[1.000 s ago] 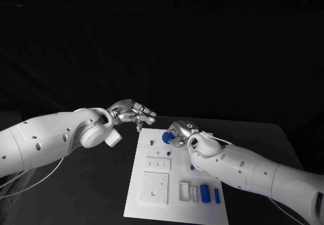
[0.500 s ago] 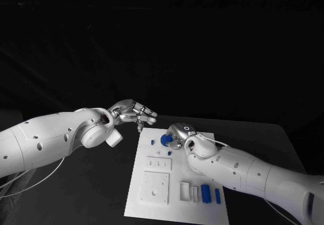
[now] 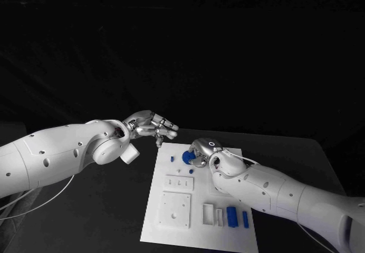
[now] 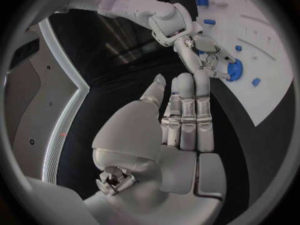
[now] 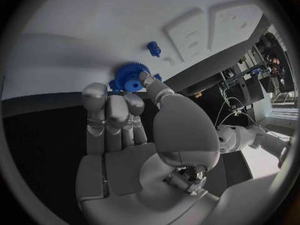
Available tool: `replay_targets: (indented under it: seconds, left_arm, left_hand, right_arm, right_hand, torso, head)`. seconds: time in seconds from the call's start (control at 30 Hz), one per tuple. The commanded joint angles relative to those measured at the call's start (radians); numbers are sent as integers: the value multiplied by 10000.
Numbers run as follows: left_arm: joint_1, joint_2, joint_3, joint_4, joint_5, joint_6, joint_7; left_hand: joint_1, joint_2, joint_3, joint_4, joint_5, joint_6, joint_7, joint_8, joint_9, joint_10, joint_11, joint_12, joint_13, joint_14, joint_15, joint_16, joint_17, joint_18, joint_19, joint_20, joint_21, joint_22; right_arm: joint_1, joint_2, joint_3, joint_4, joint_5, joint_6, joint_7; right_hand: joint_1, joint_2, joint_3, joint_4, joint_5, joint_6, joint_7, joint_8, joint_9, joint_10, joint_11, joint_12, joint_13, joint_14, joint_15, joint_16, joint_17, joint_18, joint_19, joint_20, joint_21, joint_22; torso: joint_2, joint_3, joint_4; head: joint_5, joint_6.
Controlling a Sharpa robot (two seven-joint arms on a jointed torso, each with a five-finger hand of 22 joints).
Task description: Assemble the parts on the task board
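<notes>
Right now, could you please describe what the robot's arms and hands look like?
Both arms are smooth white shells with small dark holes. Thin white cables run along them. The left hand and right hand are silver metal with segmented fingers. A small ring mark sits on the right hand's back.

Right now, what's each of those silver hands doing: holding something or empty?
Left hand: empty, fingers extended side by side, hovering beside the white task board.
Right hand: holding a round blue toothed gear over the board.
</notes>
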Motion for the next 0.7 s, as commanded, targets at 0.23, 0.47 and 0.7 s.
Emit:
replay_targets:
  seconds: [0.23, 0.47, 0.7]
  left_arm:
    - [17, 30, 7, -8, -24, 235, 61]
    - [17, 43, 7, -27, -26, 218, 24]
    - [17, 37, 6, -27, -30, 197, -7]
  left_hand:
    - [-41, -77, 2, 52, 33, -25, 61, -33, -4, -80, -16, -32, -11, 46, 38, -33, 13, 156, 77, -16, -35, 8]
    - [-44, -73, 5, 67, 32, -29, 61, -30, -3, -86, -14, -33, -11, 47, 39, -52, 11, 154, 83, -14, -77, 51]
    - [-38, -74, 7, 67, 33, -25, 60, -29, -2, -90, -13, -33, -11, 42, 41, -61, 9, 154, 82, -12, -90, 59]
  right_arm:
    - [-99, 7, -18, -84, 174, 207, 32]
    - [-119, 64, -21, -175, 630, 354, 154]
    - [-122, 70, -22, -277, 970, 617, 201]
  right_hand:
    - [-32, -17, -118, 30, 49, 663, -196, 12, -13, -45, -18, -109, -53, -9, -47, -95, -54, -171, -41, -66, -147, 869]
    - [-640, 78, -596, 839, 495, -676, 101, 10, -81, -206, 141, -547, -397, -54, 42, -413, -293, -89, -82, 24, -667, 752]
    - [-1355, -76, -37, 1641, 837, -1414, 169, -3, -102, -371, 138, -719, -630, -64, 41, -667, -495, -71, -33, 23, -1191, 685]
  torso:
    - [0, 15, 2]
    - [-7, -4, 7]
    - [-6, -12, 15]
  head:
    - [-5, 8]
    - [-31, 6]
    - [-51, -9]
